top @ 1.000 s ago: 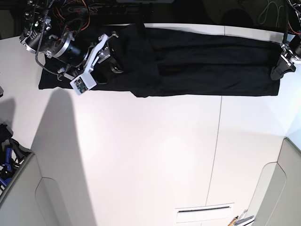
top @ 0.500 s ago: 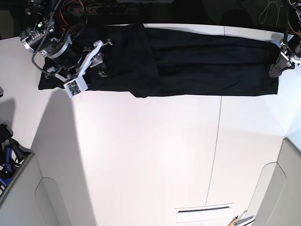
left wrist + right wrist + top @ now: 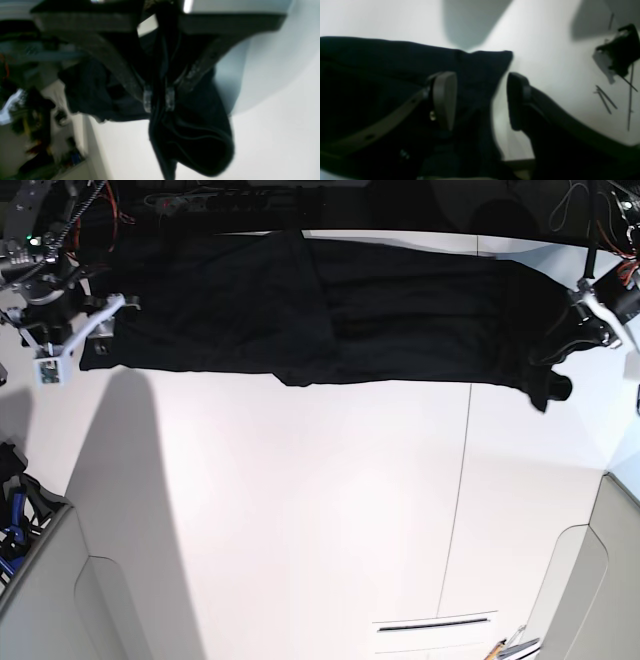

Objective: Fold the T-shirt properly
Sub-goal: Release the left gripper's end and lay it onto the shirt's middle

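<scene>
A bare white table [image 3: 320, 510] is seen nearest. Beyond it, the T-shirt [image 3: 330, 320] is stretched along the far edge. One end is pinched and lifted by the left gripper [image 3: 158, 98]; the right gripper [image 3: 481, 100] is held wide over the other end.

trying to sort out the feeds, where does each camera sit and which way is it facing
Base: overhead, looking down on the white table and the black T-shirt stretched along its far edge; both arms show at the top corners.
Left wrist: on the left arm, looking along its left gripper, shut on a pinched fold of T-shirt.
Right wrist: on the right arm, looking past its open right gripper at the shirt's end.
All three share the T-shirt and table.
</scene>
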{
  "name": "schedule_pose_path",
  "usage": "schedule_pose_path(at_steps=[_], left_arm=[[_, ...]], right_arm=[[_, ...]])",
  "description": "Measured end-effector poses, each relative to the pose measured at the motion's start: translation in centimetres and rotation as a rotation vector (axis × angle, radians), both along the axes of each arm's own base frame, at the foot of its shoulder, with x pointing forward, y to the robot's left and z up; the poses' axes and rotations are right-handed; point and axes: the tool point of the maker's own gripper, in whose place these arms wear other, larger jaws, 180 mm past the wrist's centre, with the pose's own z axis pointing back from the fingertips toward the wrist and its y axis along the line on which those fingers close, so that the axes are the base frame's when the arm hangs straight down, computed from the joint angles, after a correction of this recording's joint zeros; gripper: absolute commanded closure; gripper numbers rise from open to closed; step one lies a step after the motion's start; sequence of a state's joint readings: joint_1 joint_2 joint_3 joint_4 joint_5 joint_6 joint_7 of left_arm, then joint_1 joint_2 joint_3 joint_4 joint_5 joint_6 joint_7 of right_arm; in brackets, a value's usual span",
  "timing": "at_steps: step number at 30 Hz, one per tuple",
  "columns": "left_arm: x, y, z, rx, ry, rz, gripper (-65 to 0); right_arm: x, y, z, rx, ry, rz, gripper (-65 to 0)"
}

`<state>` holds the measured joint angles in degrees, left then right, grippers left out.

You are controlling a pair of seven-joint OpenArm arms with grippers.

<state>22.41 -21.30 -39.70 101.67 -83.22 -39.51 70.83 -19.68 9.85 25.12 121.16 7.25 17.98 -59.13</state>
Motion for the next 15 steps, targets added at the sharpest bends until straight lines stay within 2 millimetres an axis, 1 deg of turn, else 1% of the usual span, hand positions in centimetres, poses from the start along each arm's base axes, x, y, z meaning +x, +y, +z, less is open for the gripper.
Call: schedule_pose_path(at_steps=[2, 4, 6, 9, 12, 15], left_arm=[[0.1, -2.2, 1.2, -0.004, -0.047, -0.035, 0.0], [0.2, -4.5, 2.0, -0.008, -0.08, -0.094, 0.0], [0.3, -7.0, 2.6, -0.031, -0.103, -0.16, 0.0], [0.0, -10.7, 2.3, -0.088, -0.099, -0.255, 0.0], [-0.9, -14.3, 1.7, -0.158, -0.071, -0.342, 0.0], [-1.8, -17.3, 1.5, -0.219, -0.054, -0.408, 0.0]], right_arm=[[-0.4, -1.9, -0.3, -0.031, 0.022, -0.026, -31.7], [-0.9, -3.4, -1.1, -0.048, 0.056, -0.049, -31.7], [-1.3, -4.3, -2.0, -0.056, 0.091, -0.06, -31.7], [-1.6, -4.8, -3.4, -0.031, 0.113, -0.065, -31.7], [-2.0, -4.8, -4.6, 0.001, 0.138, -0.076, -31.7], [-2.2, -4.6, -5.3, 0.032, 0.15, -0.081, -31.7]])
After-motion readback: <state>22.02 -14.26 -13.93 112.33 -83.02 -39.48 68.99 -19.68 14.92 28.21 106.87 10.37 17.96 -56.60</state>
